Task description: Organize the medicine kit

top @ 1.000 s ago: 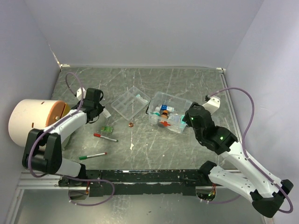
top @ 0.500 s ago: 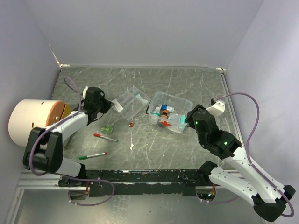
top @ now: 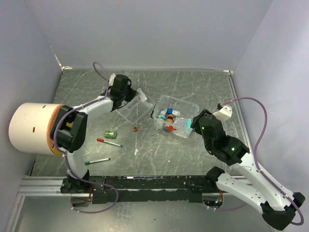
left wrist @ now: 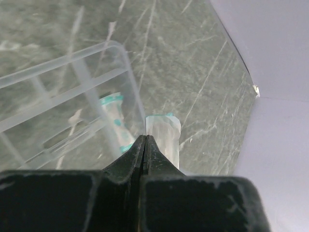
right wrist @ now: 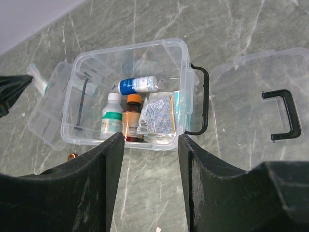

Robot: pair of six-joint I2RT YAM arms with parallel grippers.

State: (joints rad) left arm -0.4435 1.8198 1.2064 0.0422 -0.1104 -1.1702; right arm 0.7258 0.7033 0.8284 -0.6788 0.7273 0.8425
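Above the grey marbled table (top: 203, 87), spots the left gripper (top: 135, 94) at the far corner of the clear divided plastic tray (top: 130, 110), clamped on a small white sachet with a teal end (top: 143, 96), and the right gripper (top: 194, 121) just beside the clear rounded plastic box (top: 186, 103), right of the tray. Down the left wrist, shows black fingertips (left wrist: 130, 159) pressed together on the sachet's near end at the tray's rounded corner; cannot tell whether over the wall or outside it. Down the right wrist, shows jaws about half open, holding nothing, above the box of small bottles (right wrist: 112, 118) and a crinkled packet (right wrist: 157, 113), clear lid with black handle (right wrist: 241, 87) alongside. Probably light, limp, slick sachet: pinch one end flat. Probably stiff, light, skid-prone box: take by wall or handle.
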